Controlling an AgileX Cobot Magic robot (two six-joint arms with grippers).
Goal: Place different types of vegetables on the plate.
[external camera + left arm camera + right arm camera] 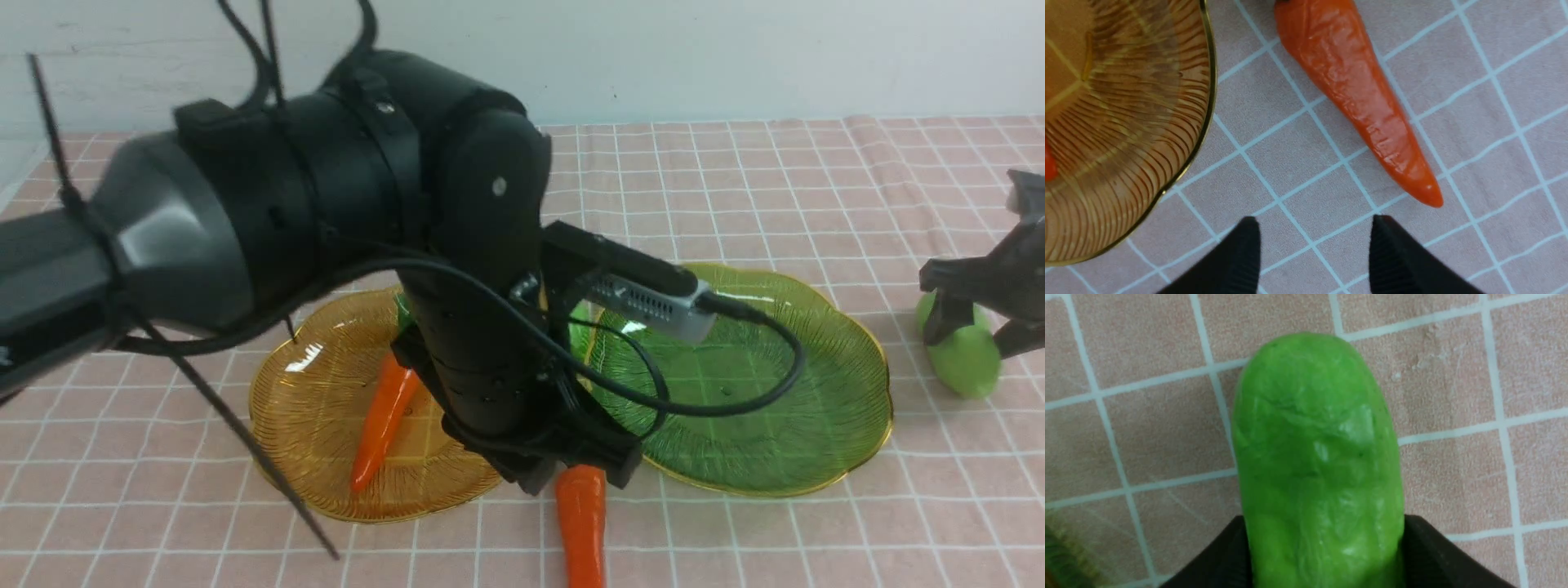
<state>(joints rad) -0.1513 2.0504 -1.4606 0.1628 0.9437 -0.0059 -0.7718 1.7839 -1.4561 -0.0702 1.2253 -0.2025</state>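
Observation:
My left gripper [1312, 230] is open and empty over the checked cloth. An orange carrot [1355, 94] lies just beyond its fingertips, apart from them. It also shows in the front view [581, 523], lying on the cloth between the two plates. A second carrot [384, 420] lies on the amber plate [310, 408]. My right gripper [976, 331] is shut on a light green gourd [1318, 457] at the far right, off the green plate [751, 408]. I cannot tell whether the gourd is lifted.
My left arm fills the middle of the front view and hides the inner edges of both plates. The amber plate's rim [1206, 118] lies close beside the left fingers. Pink checked cloth covers the table, and a white wall stands behind it.

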